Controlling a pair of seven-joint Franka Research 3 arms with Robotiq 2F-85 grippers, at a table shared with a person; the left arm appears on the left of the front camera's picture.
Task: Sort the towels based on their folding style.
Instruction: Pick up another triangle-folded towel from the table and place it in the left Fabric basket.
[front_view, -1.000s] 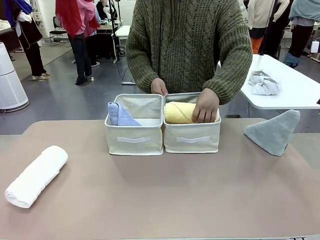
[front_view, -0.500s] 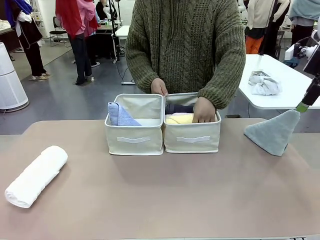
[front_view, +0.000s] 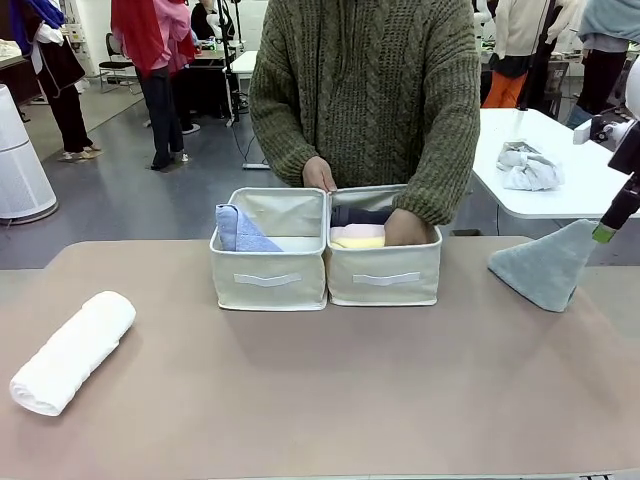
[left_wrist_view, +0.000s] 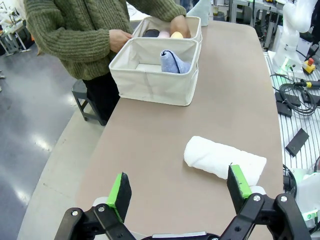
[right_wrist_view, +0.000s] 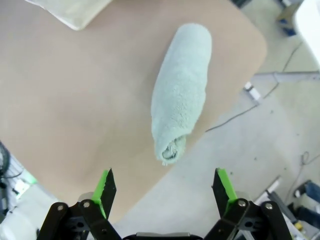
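The right tool hangs with its jaws spread wide and empty above the narrow end of the grey-teal towel, which lies near the counter edge at the right of the front view. The left tool, equally spread and empty, faces the white roll lying just ahead. At centre stand two cream bins. The left bin holds the light blue towel. The right bin holds dark grey, pink and yellow rolls, with a person's hand inside, blocking it.

Bins mid-table (side by side); roll left, cone right.
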